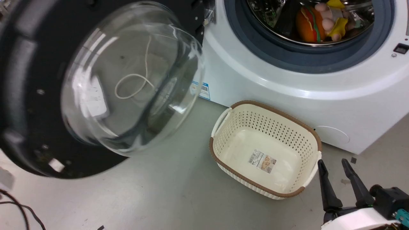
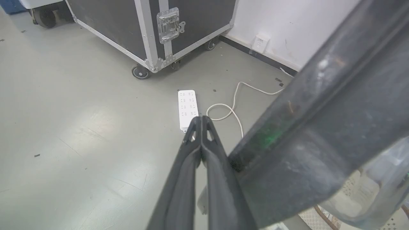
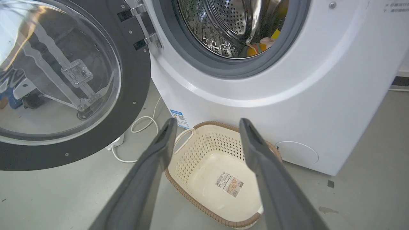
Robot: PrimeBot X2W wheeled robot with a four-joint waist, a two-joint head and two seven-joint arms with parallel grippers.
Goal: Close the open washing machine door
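The washing machine door (image 1: 32,105) stands swung wide open at the left of the head view, its black rim around a bulging clear glass bowl (image 1: 134,80). In the right wrist view the door (image 3: 134,80) hangs from its hinge (image 3: 143,28) left of the drum. My left gripper (image 2: 201,119) is shut, with nothing between its fingers, and lies right against the door's dark rim (image 2: 319,127). Low at the right, my right gripper (image 1: 334,163) is open and empty, beside the basket. The drum opening (image 1: 306,19) holds colourful soft toys.
An empty cream laundry basket (image 1: 223,127) with a brown rim sits on the floor before the white washer (image 1: 271,80). Behind the door lie a white power strip (image 2: 188,108) and its cable (image 2: 233,105); a black wheeled flight case (image 2: 127,28) stands further off.
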